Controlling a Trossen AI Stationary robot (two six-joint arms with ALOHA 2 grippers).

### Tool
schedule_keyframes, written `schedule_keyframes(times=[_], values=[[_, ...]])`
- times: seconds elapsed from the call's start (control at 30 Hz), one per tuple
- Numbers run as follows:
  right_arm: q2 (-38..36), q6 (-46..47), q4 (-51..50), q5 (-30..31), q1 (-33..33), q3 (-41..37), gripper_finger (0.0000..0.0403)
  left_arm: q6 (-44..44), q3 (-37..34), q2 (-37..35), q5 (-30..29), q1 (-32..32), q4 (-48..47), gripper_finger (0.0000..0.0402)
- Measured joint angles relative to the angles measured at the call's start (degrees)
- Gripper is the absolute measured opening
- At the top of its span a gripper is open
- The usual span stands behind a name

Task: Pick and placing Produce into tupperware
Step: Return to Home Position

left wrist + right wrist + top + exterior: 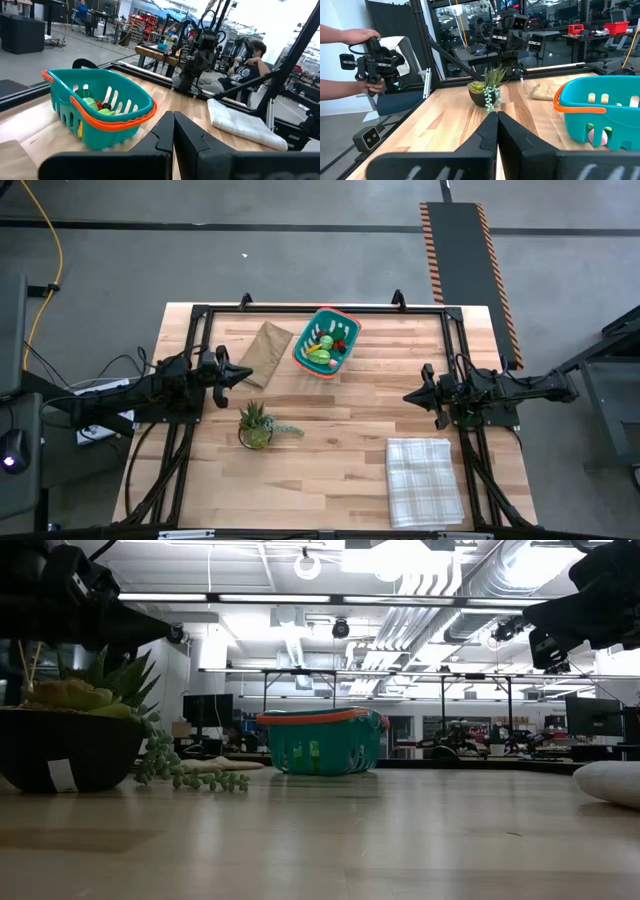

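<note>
The tupperware (106, 136) sat at the far middle of the table (340, 442), between the two arms. Seen from above, its long axis ran on a diagonal, the far end leaning toward the right arm's side and the near end toward the brown paper bag (264, 345). It was teal with an orange-red rim and slotted walls, open side up. The produce (322, 350) lay inside it: green, red, yellow and pale pieces. The left gripper (245, 373) hung over the table's left side with its fingers pressed together and empty. The right gripper (408, 396) hung opposite it, its fingers likewise closed on nothing.
</note>
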Motion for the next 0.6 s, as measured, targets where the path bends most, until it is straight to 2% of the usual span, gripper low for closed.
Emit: schedule_keyframes(times=[0.2,0.4,0.6], values=[[0.00,0.00,-0.01,0.00,-0.02,0.00,0.0000,2.46,0.00,2.45,-0.60,-2.13,-0.11,0.0000],[0.00,0.00,-0.01,0.00,0.00,-0.01,0.0000,4.97,-0.44,1.54,-3.81,-2.95,0.54,0.0001],[0.00,0.00,0.00,0.00,0.00,-0.01,0.0000,4.95,-0.44,0.96,-3.96,-2.99,0.55,0.0001]])
